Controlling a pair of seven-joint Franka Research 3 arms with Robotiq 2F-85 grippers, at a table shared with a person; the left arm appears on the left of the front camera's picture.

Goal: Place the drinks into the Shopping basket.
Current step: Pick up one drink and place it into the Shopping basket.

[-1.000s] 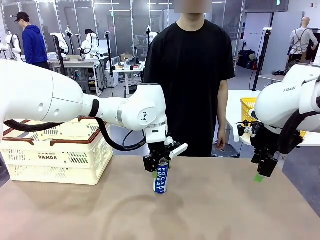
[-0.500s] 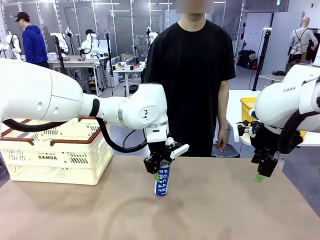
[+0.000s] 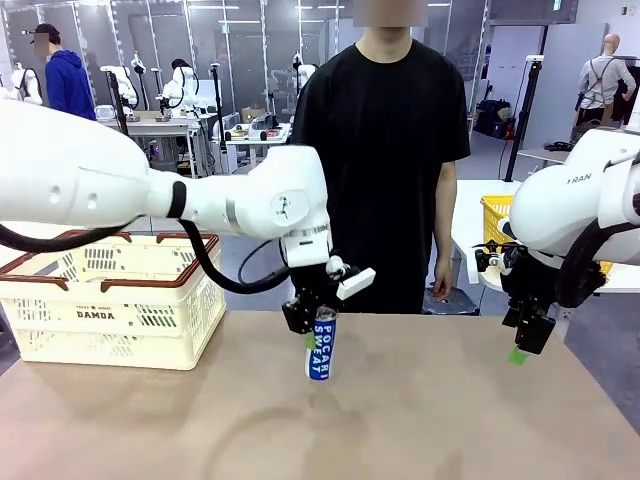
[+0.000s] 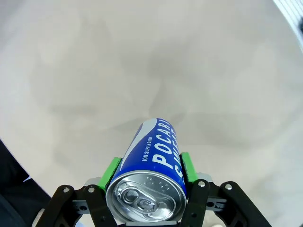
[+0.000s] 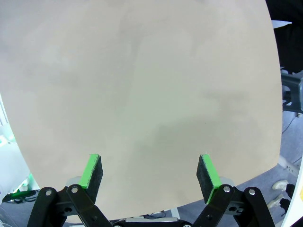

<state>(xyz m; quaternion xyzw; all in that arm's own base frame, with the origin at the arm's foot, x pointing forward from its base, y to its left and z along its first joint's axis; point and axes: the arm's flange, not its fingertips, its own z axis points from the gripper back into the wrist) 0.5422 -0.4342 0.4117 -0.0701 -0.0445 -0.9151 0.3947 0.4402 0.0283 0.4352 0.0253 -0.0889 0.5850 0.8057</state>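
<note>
A blue drink can [image 3: 320, 350] with white "POCARI SWEAT" lettering hangs a little above the middle of the tan table, slightly tilted. My left gripper [image 3: 314, 336] is shut on its upper part. In the left wrist view the green pads [image 4: 110, 170] press both sides of the can [image 4: 152, 158], whose silver top faces the camera. The cream-white Shopping basket [image 3: 100, 315] with a brown rim stands at the table's far left. My right gripper [image 3: 522, 350] hovers open over the right edge of the table, and its fingers [image 5: 93, 169] hold nothing.
A person in a black shirt [image 3: 385, 130] stands at the far side, behind the can, arms down. A bright yellow mesh basket [image 3: 495, 215] sits on another table at the back right. Bare tabletop [image 3: 420, 420] stretches between the can and the near edge.
My left arm has risen and lifted the can a little off the table, tilting it slightly. The right arm has not moved.
</note>
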